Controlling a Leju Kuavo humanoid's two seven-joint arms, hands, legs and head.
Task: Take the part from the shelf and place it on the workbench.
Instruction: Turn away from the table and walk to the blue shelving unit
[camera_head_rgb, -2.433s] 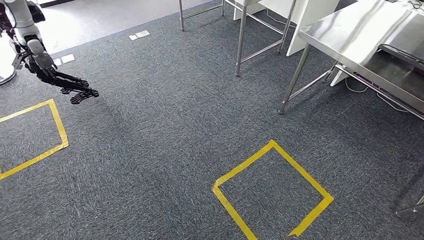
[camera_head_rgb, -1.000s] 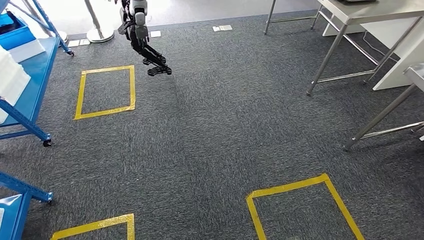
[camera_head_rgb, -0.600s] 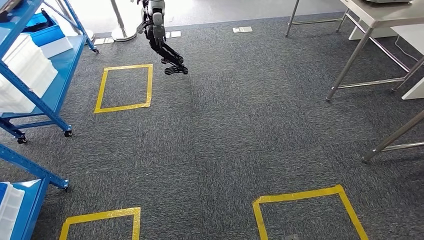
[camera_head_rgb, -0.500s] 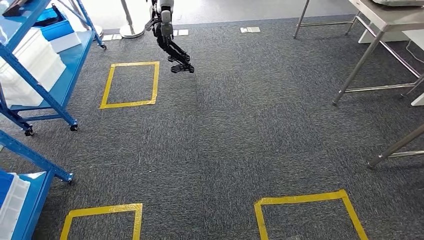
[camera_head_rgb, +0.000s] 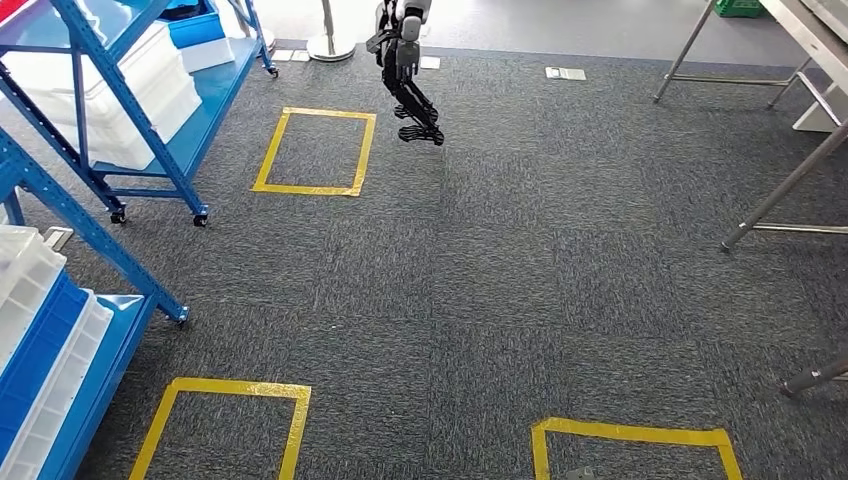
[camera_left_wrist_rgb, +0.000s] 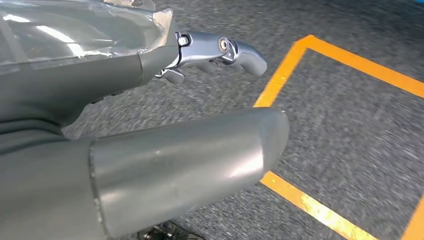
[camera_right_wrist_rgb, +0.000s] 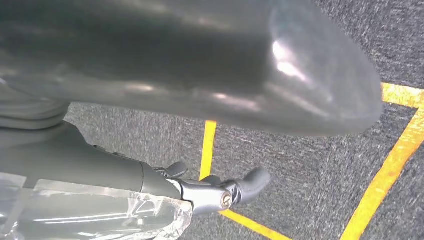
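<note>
Two blue shelf racks stand on the left. The farther rack (camera_head_rgb: 150, 120) carries white bins (camera_head_rgb: 120, 95) and a blue bin (camera_head_rgb: 198, 25). The nearer rack (camera_head_rgb: 85, 235) holds stacked white and blue bins (camera_head_rgb: 35, 330) at the lower left. I cannot pick out a part in any bin. Steel workbench legs (camera_head_rgb: 780, 190) show at the right edge. My left hand (camera_left_wrist_rgb: 150, 130) hangs over the carpet, its fingers (camera_left_wrist_rgb: 220, 50) extended, and it holds nothing. My right hand (camera_right_wrist_rgb: 190, 65) hangs likewise, its fingers (camera_right_wrist_rgb: 227, 192) out and nothing in them.
Grey carpet bears yellow tape squares (camera_head_rgb: 315, 150), (camera_head_rgb: 225, 420), (camera_head_rgb: 630, 445). Another robot with dark feet stands at the far side beside the far square. A stanchion base (camera_head_rgb: 330, 45) stands behind it.
The whole view has swung left. The blue racks have come in on the left, and the steel tables have slid toward the right edge. Both hands still hold nothing.
</note>
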